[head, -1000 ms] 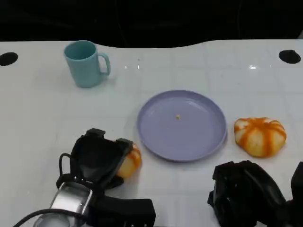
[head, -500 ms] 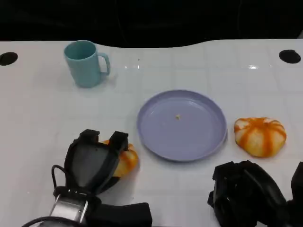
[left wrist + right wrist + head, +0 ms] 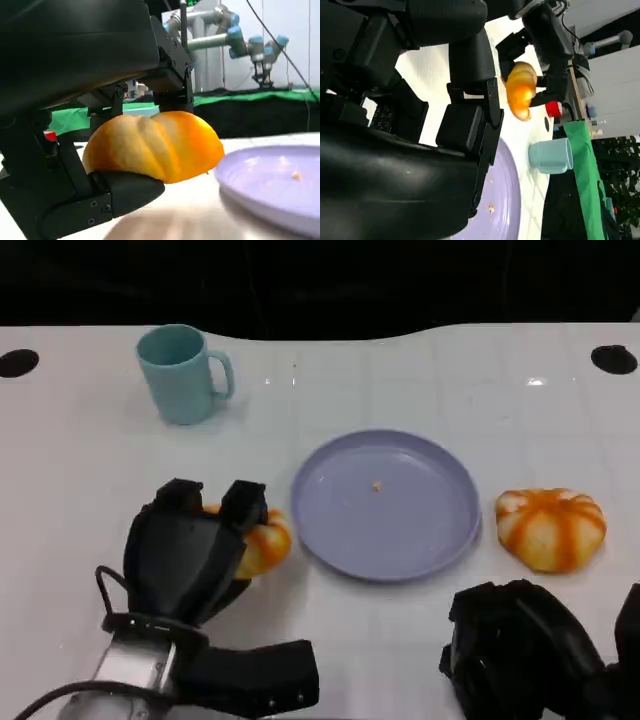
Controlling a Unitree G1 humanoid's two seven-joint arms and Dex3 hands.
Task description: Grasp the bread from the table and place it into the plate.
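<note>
My left hand (image 3: 185, 560) grips an orange-glazed bread roll (image 3: 266, 542) just left of the lavender plate (image 3: 420, 530). In the left wrist view the roll (image 3: 155, 145) is pinched between fingers (image 3: 170, 85) above and the thumb below, raised a little off the table, beside the plate's rim (image 3: 270, 192). The right wrist view shows the same roll (image 3: 521, 90) held in the left hand. A second striped orange roll (image 3: 550, 528) lies on the table right of the plate. My right hand (image 3: 520, 655) sits low at the near right, holding nothing.
A teal mug (image 3: 180, 373) stands at the far left, also seen in the right wrist view as a mug (image 3: 551, 155). A crumb lies on the plate. Two dark holes mark the table's far corners. The white tabletop's back edge meets a black backdrop.
My left hand has lifted the roll off the table and carried it slightly farther from me; the hand has tilted more upright. The right hand, plate and second roll have not moved.
</note>
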